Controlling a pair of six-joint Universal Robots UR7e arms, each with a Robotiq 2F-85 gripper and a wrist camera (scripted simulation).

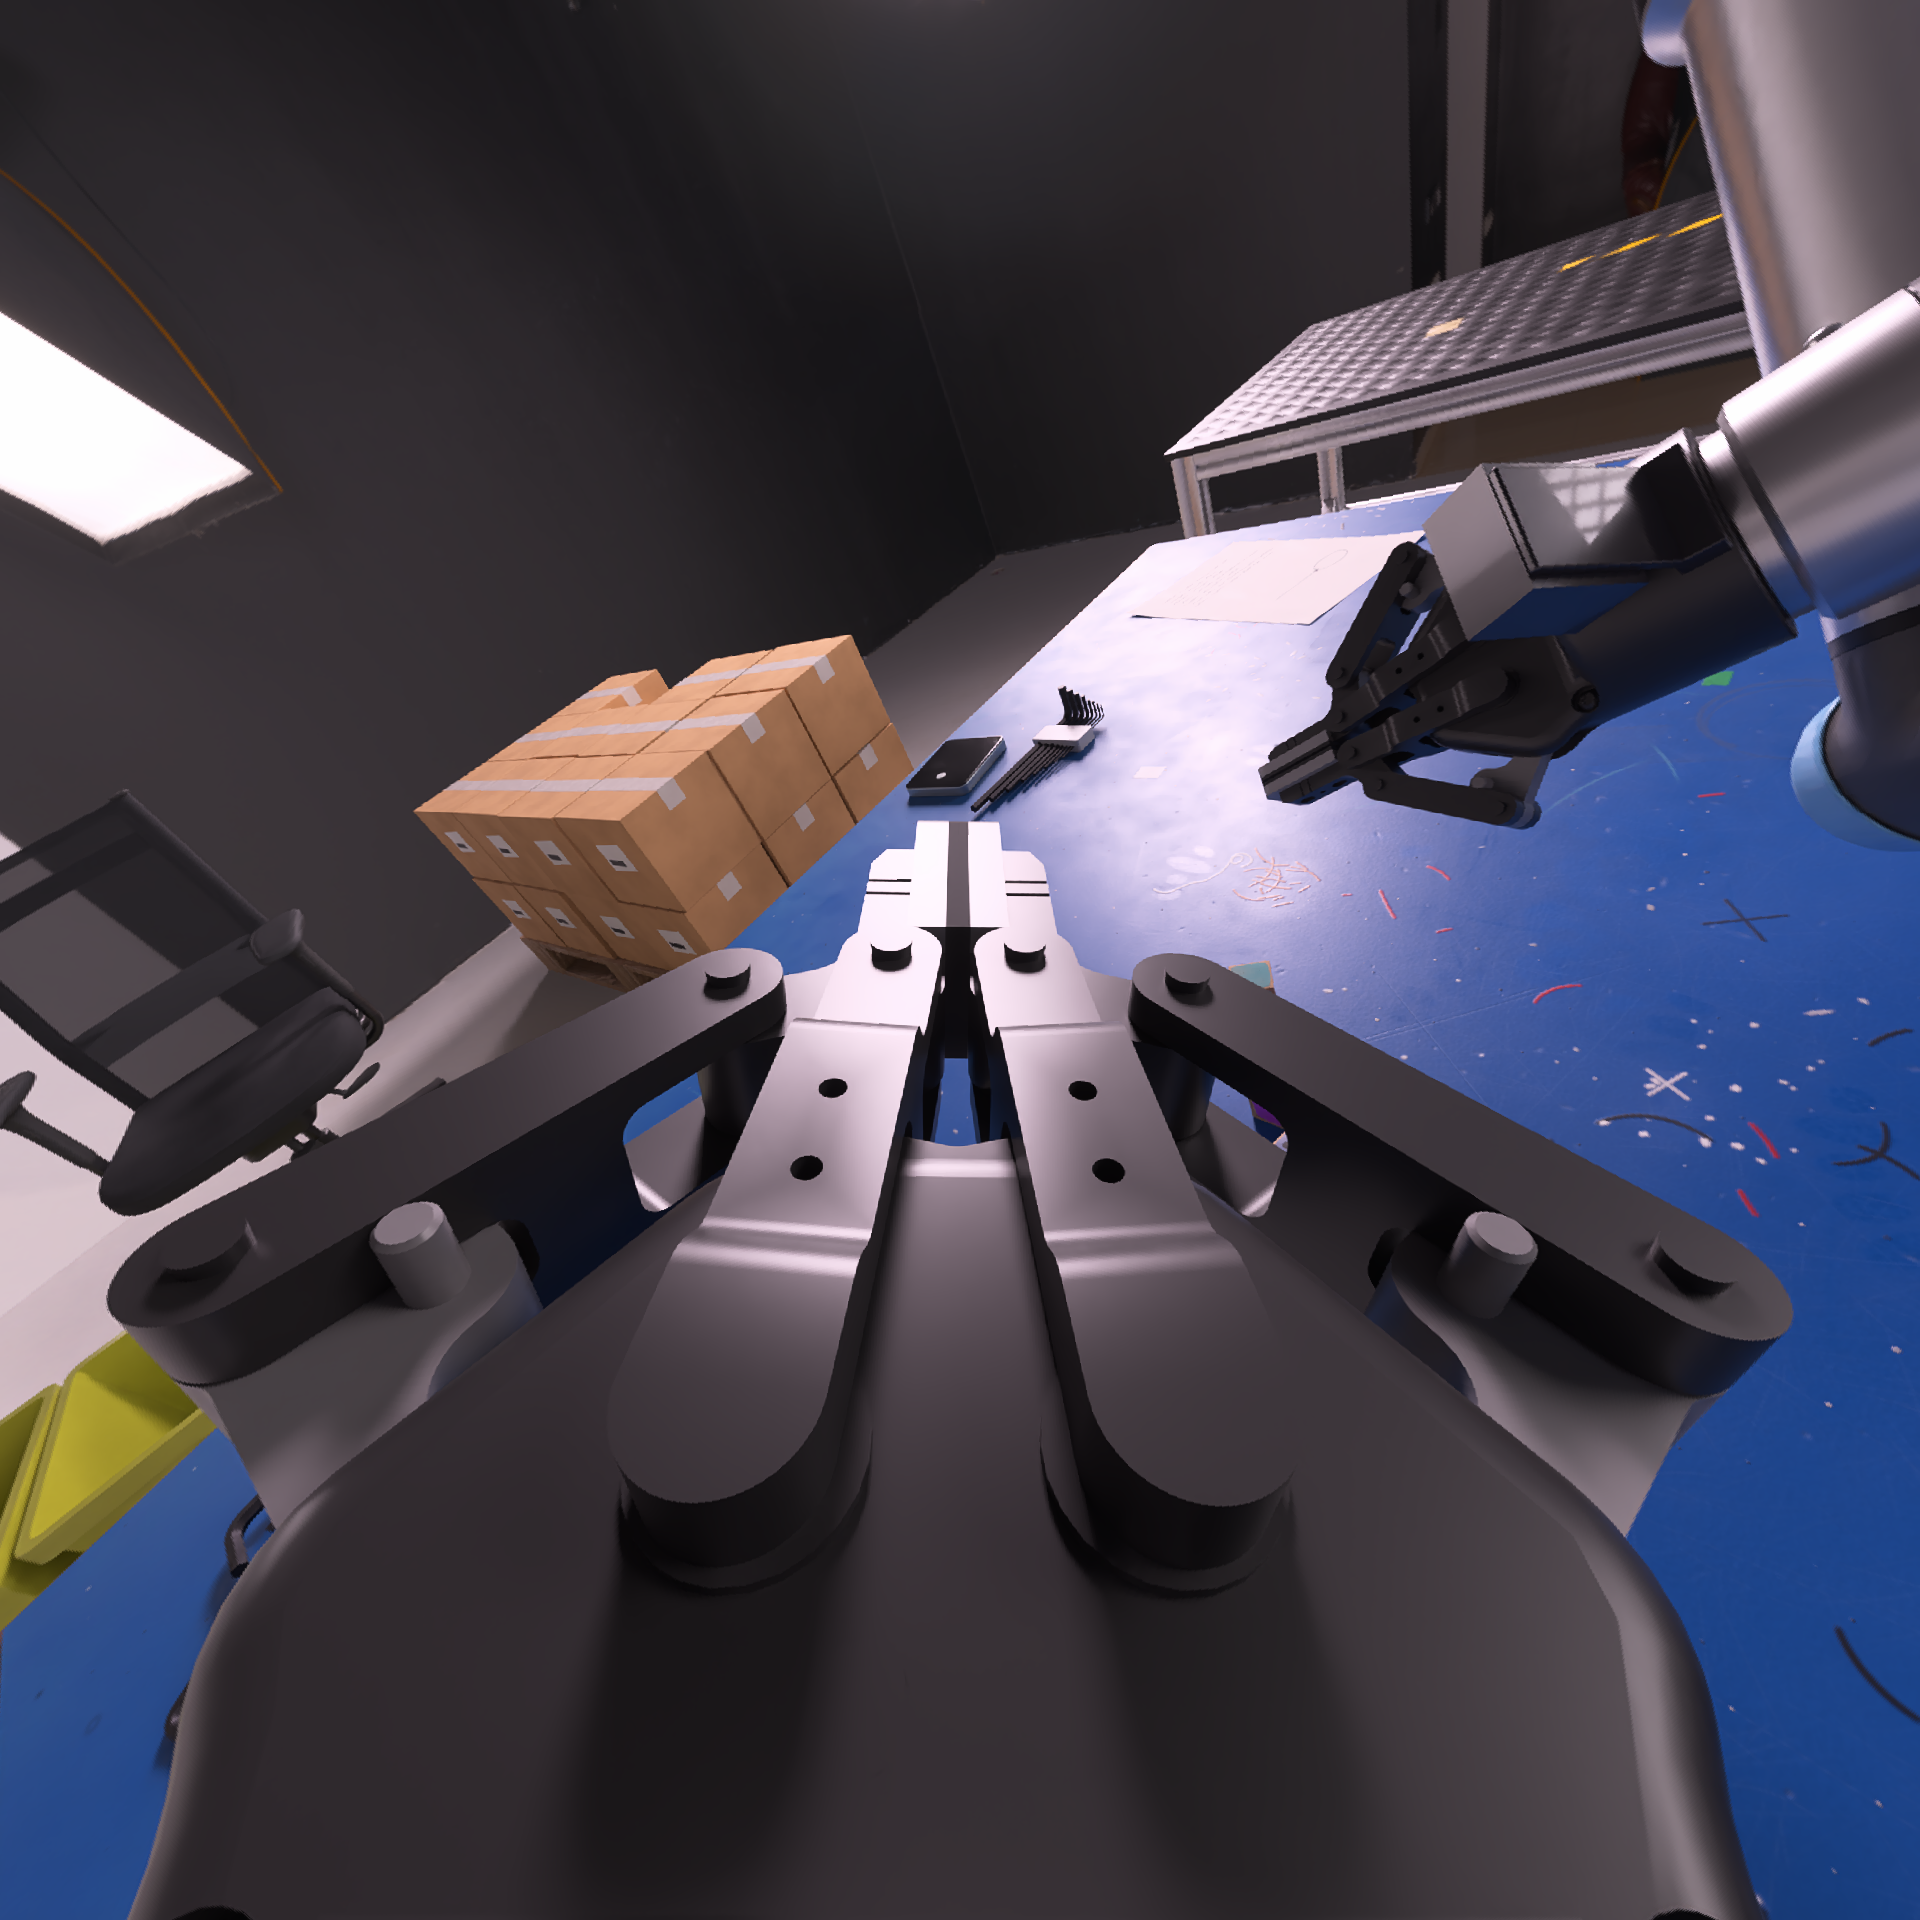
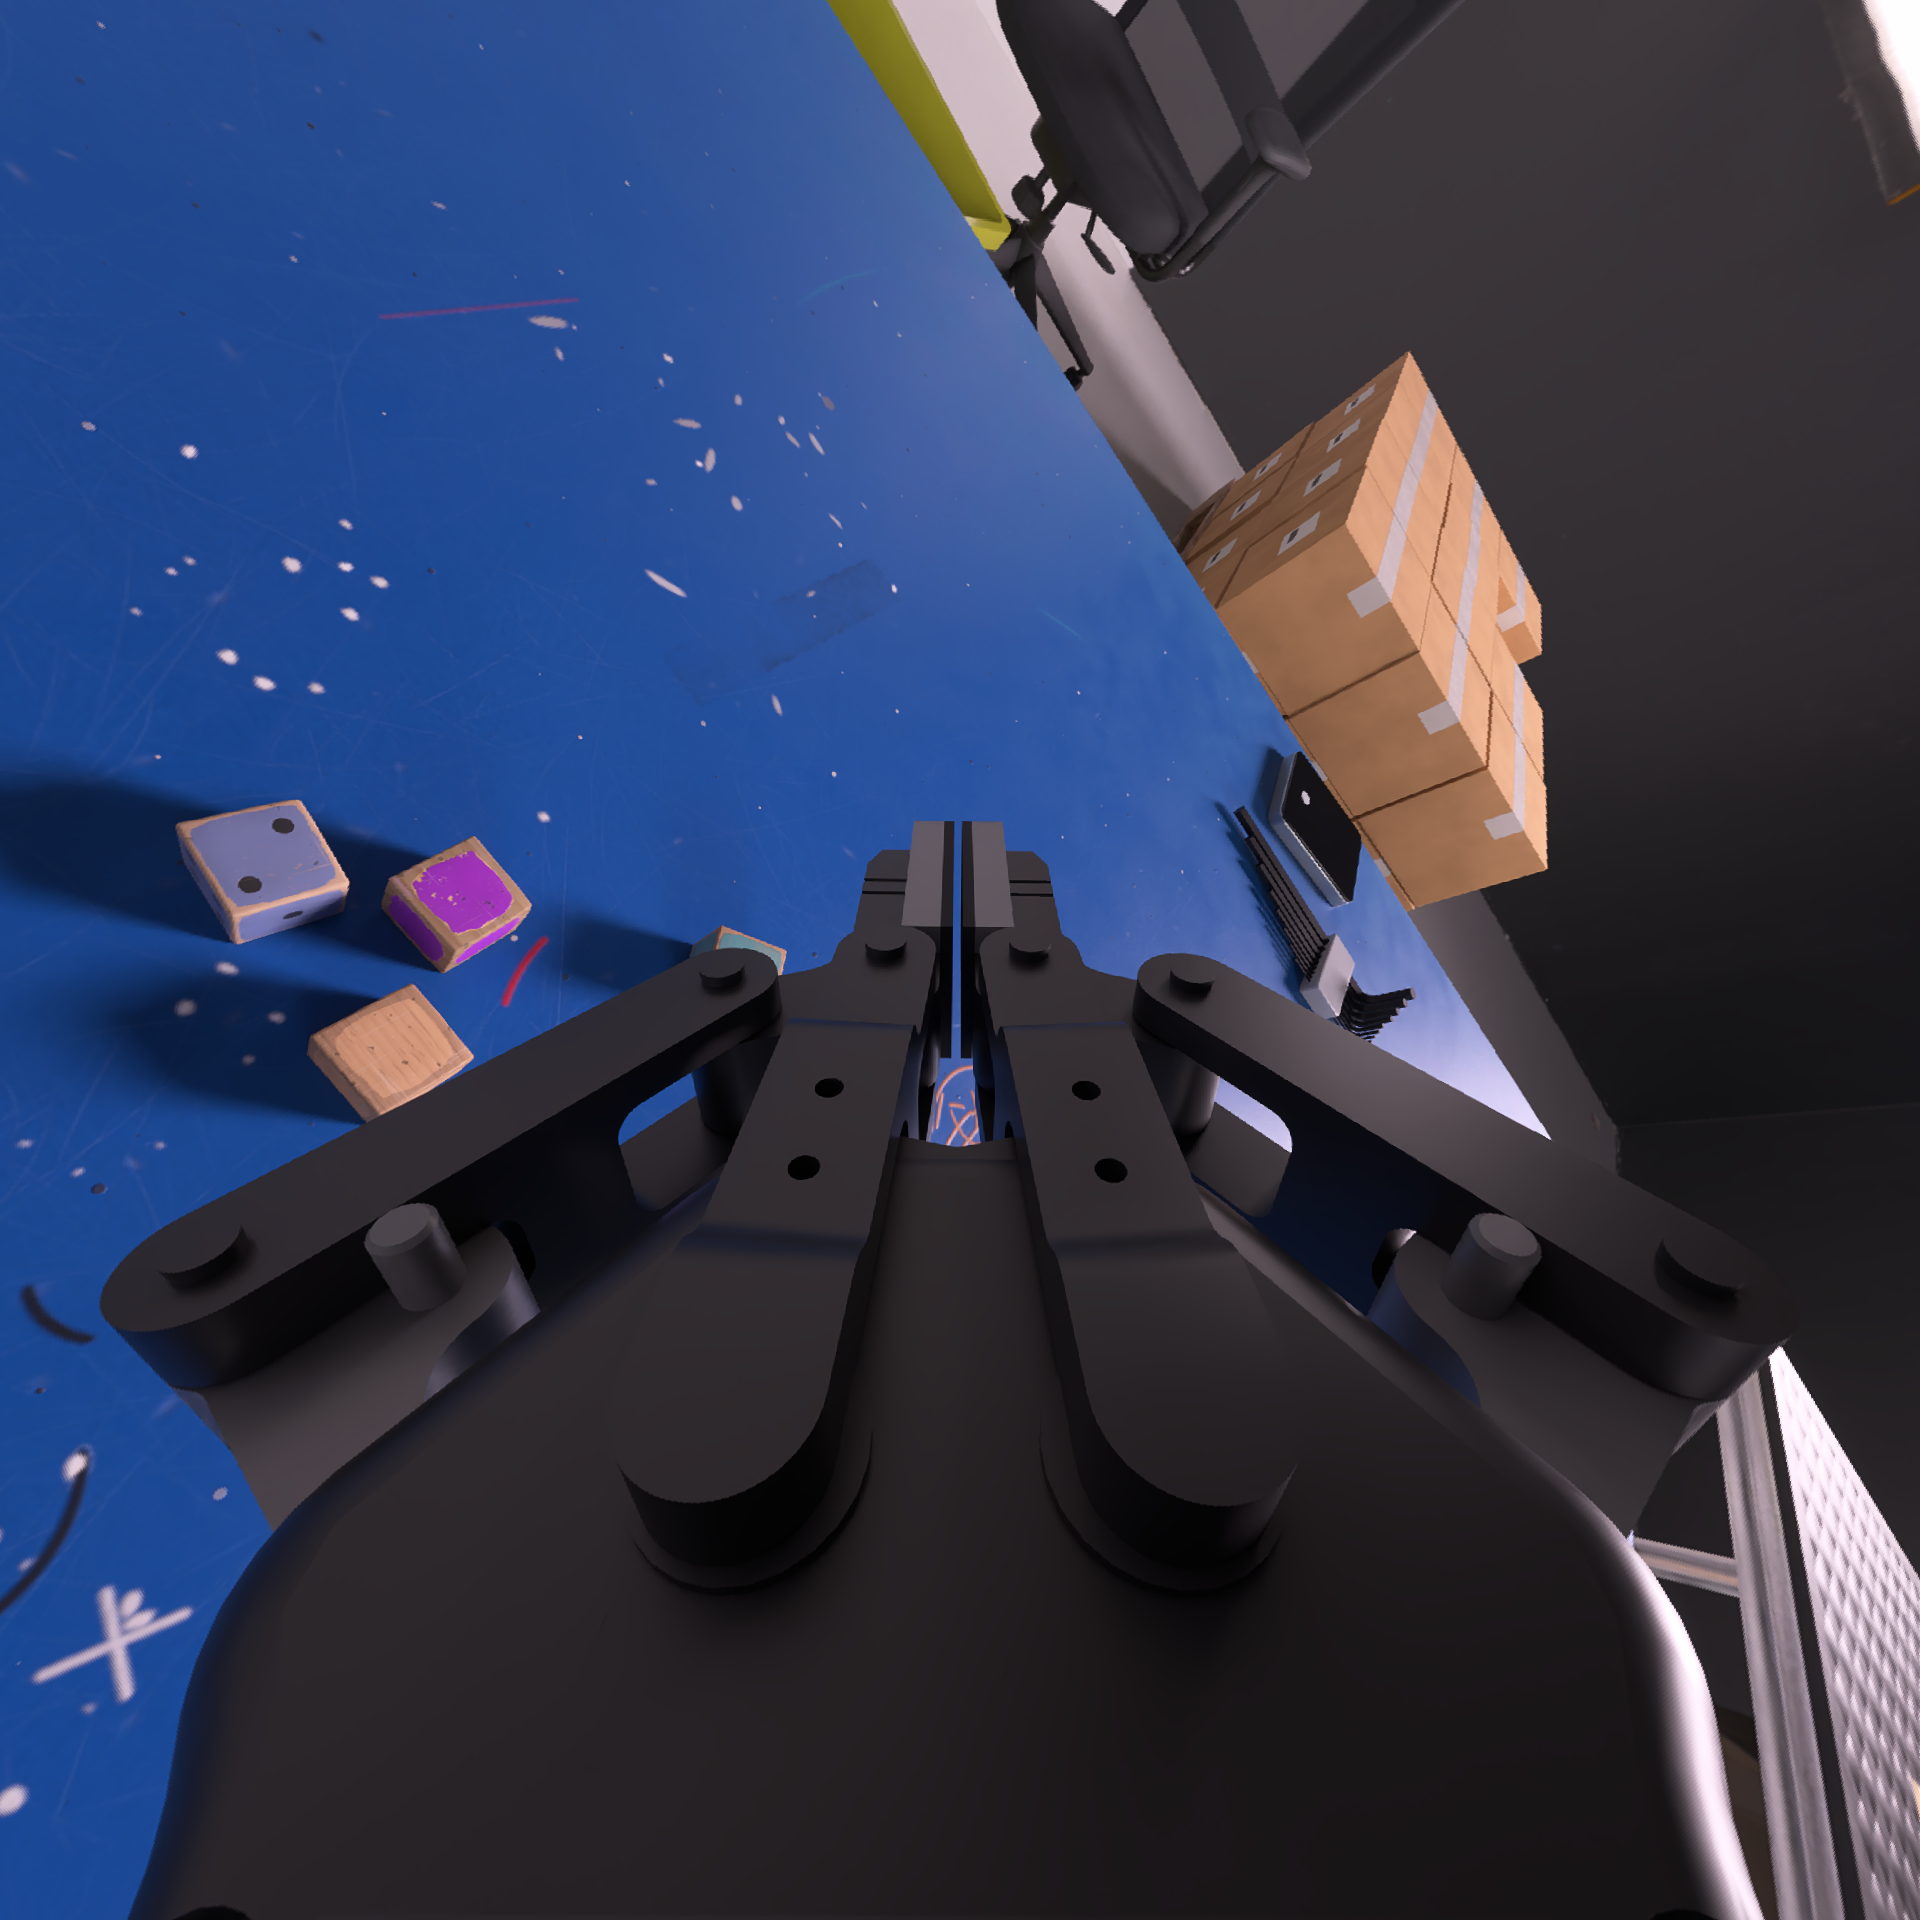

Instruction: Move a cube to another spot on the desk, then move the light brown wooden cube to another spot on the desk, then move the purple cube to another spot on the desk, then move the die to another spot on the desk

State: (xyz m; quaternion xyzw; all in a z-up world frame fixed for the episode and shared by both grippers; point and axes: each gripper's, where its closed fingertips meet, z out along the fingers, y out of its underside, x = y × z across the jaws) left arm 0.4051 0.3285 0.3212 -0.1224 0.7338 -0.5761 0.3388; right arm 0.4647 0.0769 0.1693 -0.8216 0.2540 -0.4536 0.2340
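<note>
— Cubes first: the right wrist view has them all on the blue desk (image 2: pixel 644 644). A die (image 2: pixel 262 869) with a pale bluish top sits farthest left, the purple cube (image 2: pixel 457 902) just beside it, and the light brown wooden cube (image 2: pixel 390 1049) near both, closer to the camera.

— Any touching?

— No, each stands apart. A fourth cube (image 2: pixel 740 948) with a teal top peeks out behind the gripper's linkage, mostly hidden.

— And the left wrist view?

— It hardly shows them. Only a teal corner (image 1: pixel 1252 975) behind its own linkage; the die, purple and wooden ones I can't make out there.

— The hands?

— The right gripper (image 2: pixel 957 873) has its fingers pressed together with only a thin slit between the pads, nothing held, hanging above the desk well clear of the cubes. The left gripper (image 1: pixel 957 868) is likewise closed on nothing. From the left wrist view you also see the right gripper (image 1: pixel 1299 774) from the side, tips together, hovering over the desk.

— What else is around?

— A black phone (image 2: pixel 1317 826) and a set of hex keys (image 2: pixel 1311 935) near the desk's edge, in both views. Cardboard boxes (image 2: pixel 1382 623) are stacked beyond that edge, with an office chair (image 1: pixel 223 1049) farther off. Only the left wrist view shows a sheet of paper (image 1: pixel 1268 577) on the desk; a yellow bin (image 1: pixel 99 1444) shows in both.
</note>
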